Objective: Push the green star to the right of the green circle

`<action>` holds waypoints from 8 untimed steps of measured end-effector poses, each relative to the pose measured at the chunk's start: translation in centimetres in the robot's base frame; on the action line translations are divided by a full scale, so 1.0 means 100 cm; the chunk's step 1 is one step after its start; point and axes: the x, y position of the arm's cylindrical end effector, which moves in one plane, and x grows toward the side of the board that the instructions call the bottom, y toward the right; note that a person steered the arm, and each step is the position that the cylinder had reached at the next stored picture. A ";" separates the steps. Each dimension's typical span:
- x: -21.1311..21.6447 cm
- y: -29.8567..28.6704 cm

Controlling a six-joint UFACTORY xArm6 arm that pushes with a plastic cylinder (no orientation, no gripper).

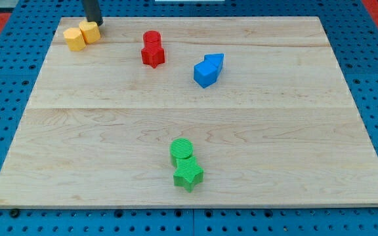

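The green circle lies near the bottom middle of the wooden board. The green star sits just below it, touching it. My tip is at the view's top left, right beside the two yellow blocks, far from both green blocks. The rod rises out of the top of the frame.
Two yellow blocks touch each other at the top left. A red circle and a red star touch at the top middle. Two blue blocks touch to their right. A blue pegboard surrounds the board.
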 end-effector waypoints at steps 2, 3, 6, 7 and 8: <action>0.119 0.067; 0.186 0.072; 0.362 0.159; 0.381 0.180; 0.377 0.194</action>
